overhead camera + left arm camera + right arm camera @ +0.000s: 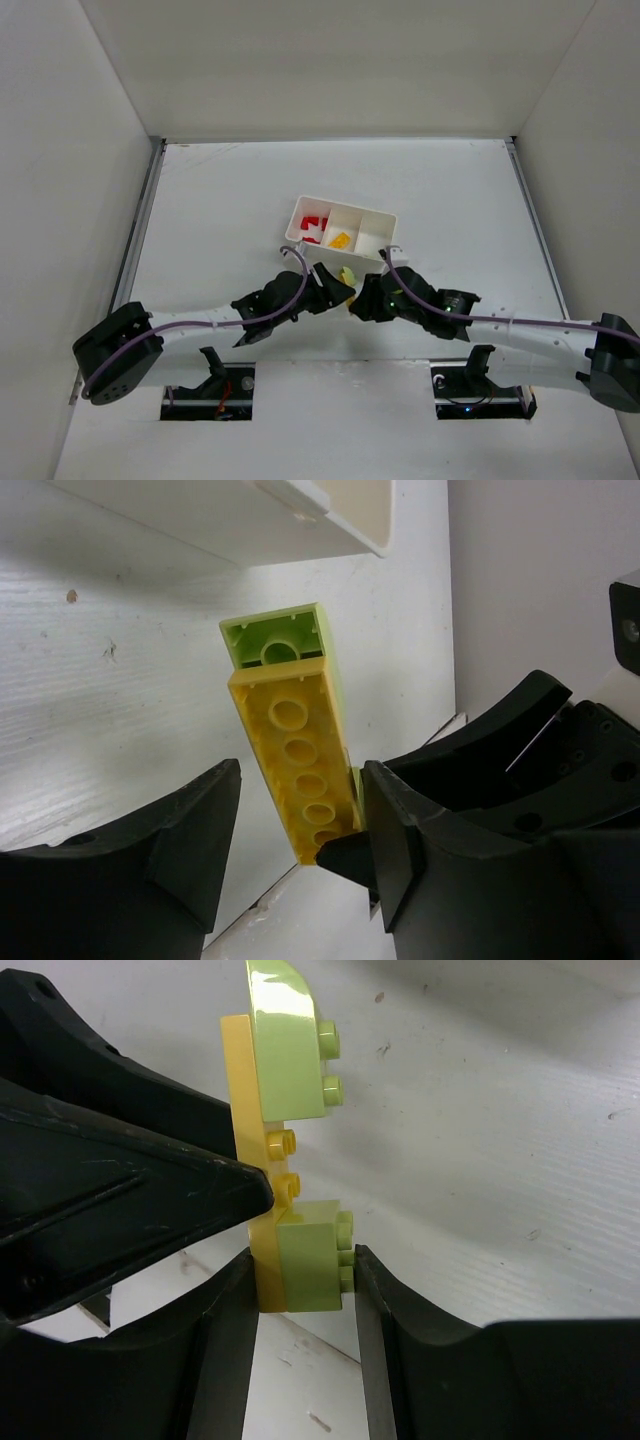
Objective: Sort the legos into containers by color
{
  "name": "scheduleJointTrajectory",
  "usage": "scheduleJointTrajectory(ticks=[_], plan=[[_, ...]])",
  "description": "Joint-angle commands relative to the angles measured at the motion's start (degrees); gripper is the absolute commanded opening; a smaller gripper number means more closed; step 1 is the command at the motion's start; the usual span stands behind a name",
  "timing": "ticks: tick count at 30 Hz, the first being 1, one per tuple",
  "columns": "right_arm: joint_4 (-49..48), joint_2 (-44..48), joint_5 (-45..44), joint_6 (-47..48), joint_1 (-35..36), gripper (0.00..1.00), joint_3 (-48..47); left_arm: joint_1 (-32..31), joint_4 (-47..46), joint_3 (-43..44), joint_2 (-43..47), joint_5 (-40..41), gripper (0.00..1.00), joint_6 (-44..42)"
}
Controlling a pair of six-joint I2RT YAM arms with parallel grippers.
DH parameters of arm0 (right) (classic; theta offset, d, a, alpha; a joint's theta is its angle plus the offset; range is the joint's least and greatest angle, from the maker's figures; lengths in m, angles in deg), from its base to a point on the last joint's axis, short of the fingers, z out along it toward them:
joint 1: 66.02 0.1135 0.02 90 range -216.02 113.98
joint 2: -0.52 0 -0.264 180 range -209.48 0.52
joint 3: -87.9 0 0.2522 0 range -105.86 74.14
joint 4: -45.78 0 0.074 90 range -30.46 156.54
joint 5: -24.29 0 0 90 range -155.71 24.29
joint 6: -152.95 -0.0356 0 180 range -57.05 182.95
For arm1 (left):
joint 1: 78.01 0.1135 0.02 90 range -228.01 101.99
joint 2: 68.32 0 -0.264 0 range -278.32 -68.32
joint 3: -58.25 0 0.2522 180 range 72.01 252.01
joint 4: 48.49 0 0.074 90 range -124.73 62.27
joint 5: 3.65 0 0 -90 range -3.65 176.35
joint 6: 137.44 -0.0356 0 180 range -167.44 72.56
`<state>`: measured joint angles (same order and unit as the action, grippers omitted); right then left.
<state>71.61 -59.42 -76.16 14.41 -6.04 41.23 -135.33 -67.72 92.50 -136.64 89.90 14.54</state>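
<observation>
A long yellow-orange lego plate point(245, 1110) has two pale yellow-green bricks stuck to it, one at the top point(285, 1050) and one at the bottom point(310, 1255). My right gripper point(303, 1270) is shut on the plate and the bottom brick, holding them off the table. My left gripper point(300, 810) is open around the same plate point(295, 750); its right finger point(400, 850) is beside the plate and its left finger is well apart. The grippers meet point(350, 292) just in front of the white tray point(345, 205). Red legos point(315, 228) lie in its left compartment and a yellow-orange one point(340, 240) in its middle.
The tray's right compartment point(377, 238) looks bare. The tray's near corner point(300, 530) shows just beyond the held bricks in the left wrist view. White walls enclose the table on three sides. Both arms stretch inward from the near edge.
</observation>
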Motion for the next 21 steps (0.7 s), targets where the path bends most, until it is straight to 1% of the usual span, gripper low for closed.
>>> scheduleJointTrajectory(ticks=[1, 7, 13, 15, 18, 21], plan=[[-2.85, 0.09, 0.44, 0.81, -0.44, 0.32, -2.69, -0.29, -4.01, 2.45, -0.24, 1.46, 0.48, -0.8], [-3.99, -0.44, 0.79, 0.2, -0.36, 0.32, -2.52, -0.82, -4.54, 2.45, -0.94, 2.42, 0.38, -0.36], [-5.48, -1.23, 1.23, -0.6, -0.35, 0.32, -2.43, -1.34, -4.62, 2.27, -0.86, 3.74, 0.24, 0.43], [-6.27, -1.67, 2.19, -0.86, -0.35, 0.32, -2.43, -1.78, -5.06, 2.1, -0.77, 4.27, 0.22, 0.6], [-7.68, -2.28, 2.99, -1.65, -0.27, 0.32, -2.34, -2.57, -6.11, 2.01, -0.94, 4.71, 0.22, 1.22], [-8.65, -2.2, 3.43, -2.35, -0.27, 0.32, -2.08, -3.28, -6.21, 1.84, -1.21, 5.5, 0.26, 1.48]])
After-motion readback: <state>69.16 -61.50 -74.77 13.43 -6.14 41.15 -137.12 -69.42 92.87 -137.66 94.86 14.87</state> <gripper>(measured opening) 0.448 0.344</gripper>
